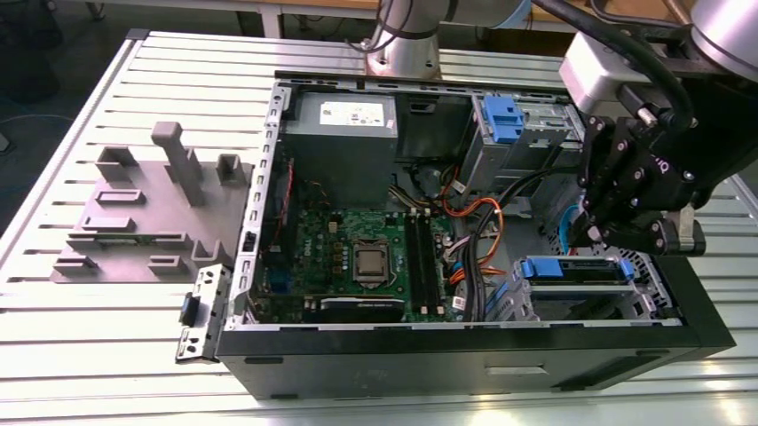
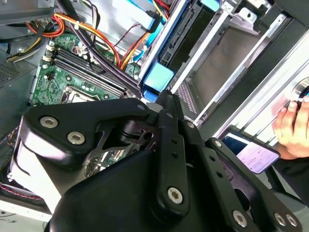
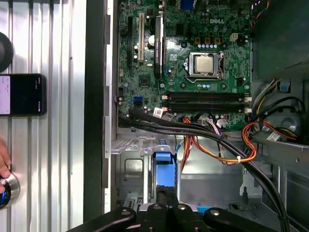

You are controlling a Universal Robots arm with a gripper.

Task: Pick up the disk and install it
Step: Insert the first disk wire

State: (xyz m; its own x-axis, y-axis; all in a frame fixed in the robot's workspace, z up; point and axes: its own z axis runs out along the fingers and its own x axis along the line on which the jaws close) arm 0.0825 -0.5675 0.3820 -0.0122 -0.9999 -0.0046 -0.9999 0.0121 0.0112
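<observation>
The black gripper (image 1: pixel 634 232) hangs over the open computer case (image 1: pixel 474 355), just above the drive bay. Its fingers look pressed together. The disk (image 1: pixel 577 271), with its blue edge, sits in that bay, right under the gripper

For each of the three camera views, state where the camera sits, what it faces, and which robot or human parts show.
Exterior view: off the arm, above, facing the open computer case; gripper over the drive bay.
First wrist view: on the arm, facing down onto the motherboard; gripper links, a hand.
Second wrist view: on the arm, oblique across the gripper; a hand.
All share the motherboard.
</observation>
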